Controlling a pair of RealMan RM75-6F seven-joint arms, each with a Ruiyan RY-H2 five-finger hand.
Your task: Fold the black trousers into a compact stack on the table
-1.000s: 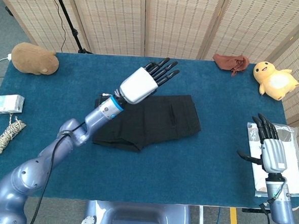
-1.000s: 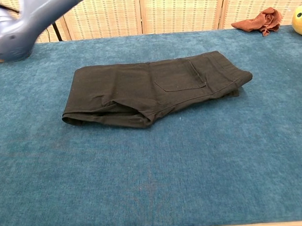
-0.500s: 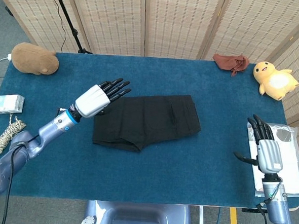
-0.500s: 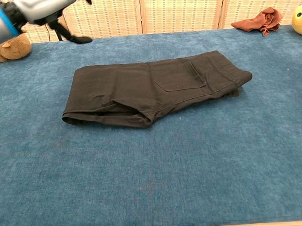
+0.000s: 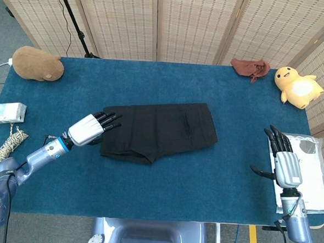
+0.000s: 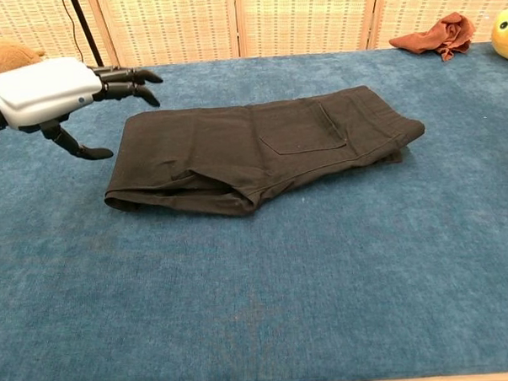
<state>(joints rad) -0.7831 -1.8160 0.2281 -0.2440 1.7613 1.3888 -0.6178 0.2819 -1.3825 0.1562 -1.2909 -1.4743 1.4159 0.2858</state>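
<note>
The black trousers (image 5: 158, 130) lie folded in the middle of the blue table (image 5: 202, 179), back pocket facing up, folded edge toward the near left. The left hand (image 5: 88, 129) hovers at the trousers' left end, fingers spread and pointing over the cloth, thumb hanging down, holding nothing; whether the fingertips touch the fabric cannot be told. The right hand (image 5: 284, 162) sits well apart at the table's right edge, fingers extended, empty, beside a plastic bag (image 5: 313, 169).
</note>
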